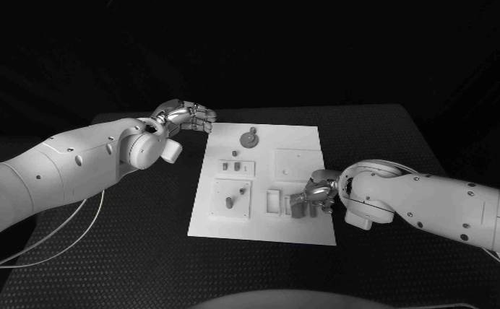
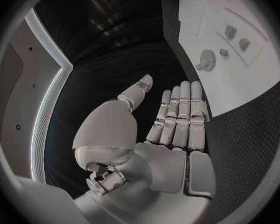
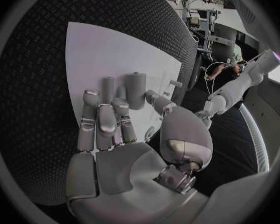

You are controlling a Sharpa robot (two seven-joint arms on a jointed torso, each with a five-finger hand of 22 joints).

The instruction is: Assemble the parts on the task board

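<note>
The right hand [image 1: 318, 195], nearest the camera, works low over the near right corner of the flat white rectangular task board [image 1: 297, 139]. In the right wrist view its fingers [image 3: 102, 119] curl around a small grey cylindrical peg [image 3: 135, 89], held upright between thumb and fingertips above the board. Several small grey parts [image 1: 238, 167] stand or lie in the board's recesses, and a round grey gear-like piece [image 1: 249, 138] sits near its far edge. The left hand [image 1: 186, 118] hovers at the board's far left corner, over the dark textured surface [image 1: 136, 251], its fingers [image 2: 184, 112] straight, close together and holding nothing. The risk, as I judge it: the peg is pinched lightly, so a tilted approach could jam it in its socket or let it slip and roll away.
</note>
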